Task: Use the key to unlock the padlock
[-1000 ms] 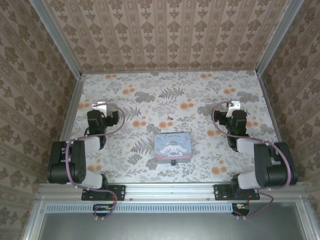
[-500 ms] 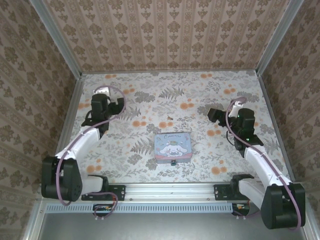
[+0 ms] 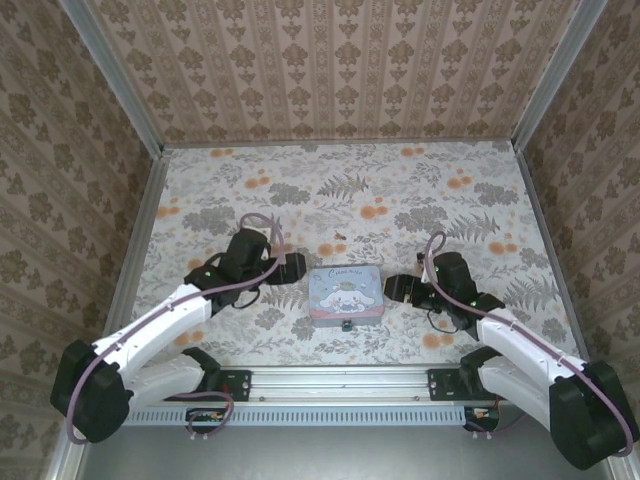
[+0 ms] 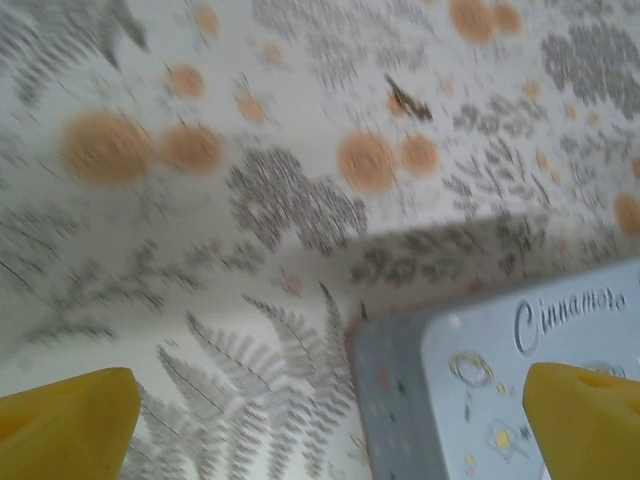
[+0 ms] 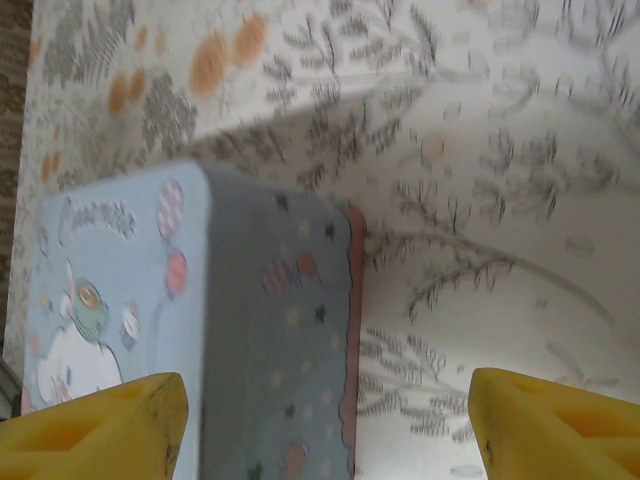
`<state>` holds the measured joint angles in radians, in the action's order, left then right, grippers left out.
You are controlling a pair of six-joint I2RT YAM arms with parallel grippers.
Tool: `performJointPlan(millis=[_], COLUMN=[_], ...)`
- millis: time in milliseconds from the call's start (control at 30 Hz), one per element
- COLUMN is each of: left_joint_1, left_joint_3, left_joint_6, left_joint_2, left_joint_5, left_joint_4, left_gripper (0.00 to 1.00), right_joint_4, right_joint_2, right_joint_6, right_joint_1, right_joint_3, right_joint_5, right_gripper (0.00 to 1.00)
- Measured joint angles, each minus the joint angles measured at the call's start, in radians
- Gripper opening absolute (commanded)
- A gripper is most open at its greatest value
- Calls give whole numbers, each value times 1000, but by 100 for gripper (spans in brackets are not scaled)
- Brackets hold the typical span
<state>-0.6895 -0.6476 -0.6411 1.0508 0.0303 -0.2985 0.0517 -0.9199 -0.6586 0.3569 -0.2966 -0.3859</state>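
Left gripper (image 3: 292, 266) and right gripper (image 3: 396, 290) stand open and empty. The padlock (image 3: 347, 325) sits at the near edge of the tin (image 3: 345, 288), between them. The key (image 3: 340, 237) lies beyond the tin. It probably wants fetching first, pinched low and flat.

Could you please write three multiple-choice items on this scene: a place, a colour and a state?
1. Where is the key? A on the table beyond the tin; B on the tin's lid; C under the tin.
2. What colour are the claw fingers? A red; B yellow; C black.
3. The left claw is: A shut on the key; B shut empty; C open.
1 A: it lies past the tin's far edge. 2 B: yellow in both wrist views. 3 C: fingers wide apart.
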Motion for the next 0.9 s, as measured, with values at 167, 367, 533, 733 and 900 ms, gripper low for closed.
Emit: performJointPlan(millis=[167,367,533,733,900], left_joint_1=[-66,-98,-114,-145,-169], left_joint_3=[35,35,46,72,133], left_joint_6=[-79,-125,-176,-252,-343], left_joint_2=[63,131,148,172,125], left_joint_5=[23,47,81,130,142], left_joint_4=[42,116,200,280,290], left_gripper=[100,100,100,100,100], right_joint_4=[-10,-53,-87,-140,-171], right_joint_2=[31,31,-24,-103,-151], right_joint_6=[-50,-84,-104,-127,-146], right_joint_1=[43,78,117,192,258], right_joint_3=[14,14,13,-24,-45], right_joint_5=[4,12,14,20,44], right_gripper=[72,69,60,50,46])
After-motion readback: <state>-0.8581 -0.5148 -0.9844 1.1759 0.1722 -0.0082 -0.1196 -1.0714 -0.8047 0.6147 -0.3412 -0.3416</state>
